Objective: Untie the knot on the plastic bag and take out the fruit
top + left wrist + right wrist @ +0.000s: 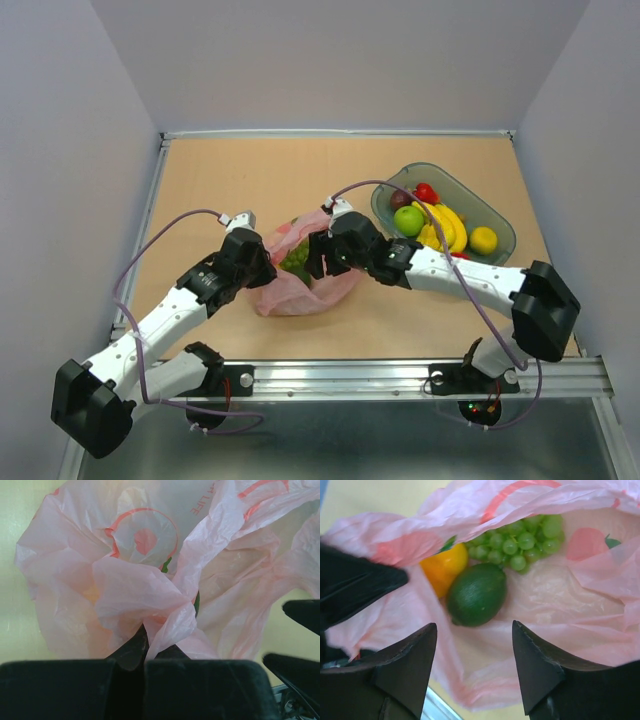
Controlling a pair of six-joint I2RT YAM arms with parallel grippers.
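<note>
The pink plastic bag point(300, 285) lies open at the table's middle, between my two grippers. No tied knot shows. My left gripper point(145, 647) is shut on a fold of the bag point(165, 625) at its left edge and holds it up. My right gripper point(475, 627) is open and empty, just above the bag's mouth point(545, 600). Inside the bag I see a green lime-like fruit point(476, 594), an orange-yellow fruit point(445, 567) and a bunch of green grapes point(520, 540). The grapes show green in the top view point(296, 258).
A grey tray point(500, 225) at the back right holds a green apple point(408, 220), yellow bananas point(445, 225), a yellow fruit point(483, 240), a red fruit point(426, 192) and a dark one point(401, 199). A metal rail point(400, 378) runs along the near edge.
</note>
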